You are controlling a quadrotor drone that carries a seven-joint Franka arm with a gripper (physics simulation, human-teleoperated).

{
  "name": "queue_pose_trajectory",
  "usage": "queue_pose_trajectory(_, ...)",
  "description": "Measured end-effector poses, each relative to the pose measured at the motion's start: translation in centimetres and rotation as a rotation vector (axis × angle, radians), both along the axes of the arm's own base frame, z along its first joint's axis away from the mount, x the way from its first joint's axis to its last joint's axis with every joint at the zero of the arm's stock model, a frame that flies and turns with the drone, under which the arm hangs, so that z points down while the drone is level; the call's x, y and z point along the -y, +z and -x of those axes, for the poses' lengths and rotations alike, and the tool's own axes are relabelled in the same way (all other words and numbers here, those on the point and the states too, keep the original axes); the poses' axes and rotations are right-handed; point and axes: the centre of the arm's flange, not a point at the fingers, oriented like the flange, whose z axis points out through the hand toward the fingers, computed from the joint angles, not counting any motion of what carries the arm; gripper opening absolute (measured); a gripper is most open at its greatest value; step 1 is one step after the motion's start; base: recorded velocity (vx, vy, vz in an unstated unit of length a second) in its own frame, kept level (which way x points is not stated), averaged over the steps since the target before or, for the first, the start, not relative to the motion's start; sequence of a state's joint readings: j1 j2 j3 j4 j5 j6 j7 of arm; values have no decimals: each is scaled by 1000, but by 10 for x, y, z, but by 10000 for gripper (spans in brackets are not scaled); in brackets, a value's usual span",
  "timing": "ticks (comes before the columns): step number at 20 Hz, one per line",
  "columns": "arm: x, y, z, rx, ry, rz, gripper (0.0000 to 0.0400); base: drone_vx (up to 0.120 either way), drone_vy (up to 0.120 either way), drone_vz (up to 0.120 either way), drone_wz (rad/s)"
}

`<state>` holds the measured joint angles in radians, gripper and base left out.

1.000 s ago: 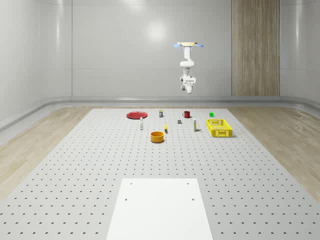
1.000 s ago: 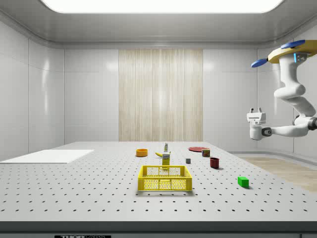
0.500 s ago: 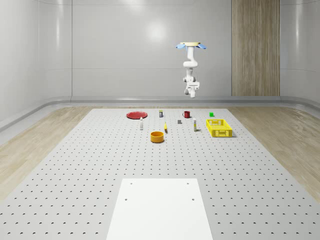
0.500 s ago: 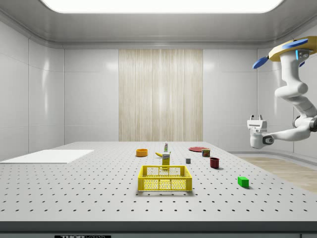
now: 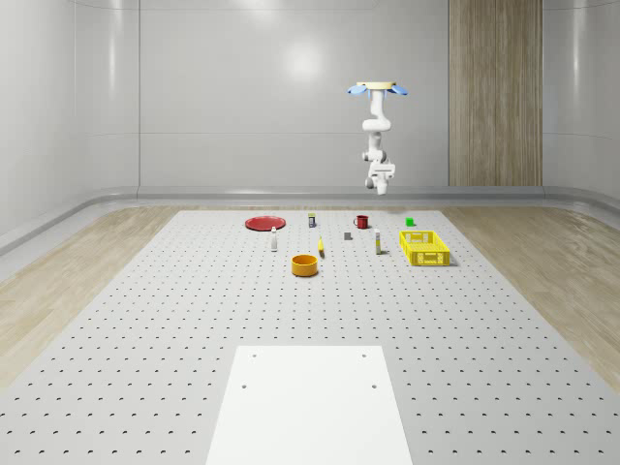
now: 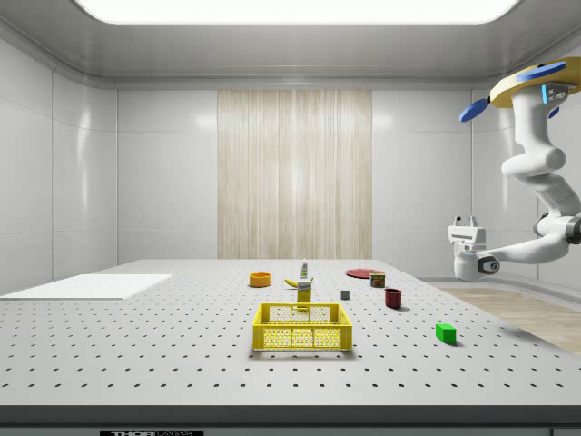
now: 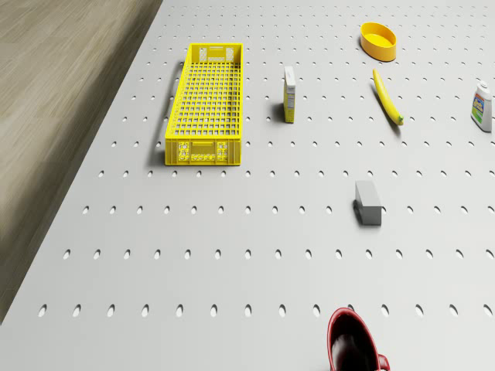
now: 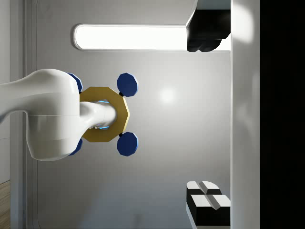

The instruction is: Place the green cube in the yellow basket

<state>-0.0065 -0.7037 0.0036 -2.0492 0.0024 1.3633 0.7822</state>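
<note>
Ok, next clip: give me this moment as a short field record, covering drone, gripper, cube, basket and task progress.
drone: hovering high above the table's far end, at the side view's right
gripper: pointing up, well above the table, holding nothing, fingers apart
green cube: on the table, untouched
yellow basket: on the table, to the side view's left of the cube, no cube in it
task progress: cube not yet grasped

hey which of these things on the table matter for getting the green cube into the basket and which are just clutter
Job: green cube, yellow basket, gripper hanging in the air beside the table.

Clutter: red mug, orange bowl, red plate, banana, grey block, carton.
</note>
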Motion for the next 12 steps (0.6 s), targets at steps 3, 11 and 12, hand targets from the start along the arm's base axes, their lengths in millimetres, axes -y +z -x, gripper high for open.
queue_pose_trajectory(3,0,2,0,2,0,0,400,40,120,0,0)
queue_pose_trajectory(11,0,3,0,8,0,1,400,0,120,0,0)
queue_pose_trajectory(12,0,3,1,9,0,1,400,0,120,0,0)
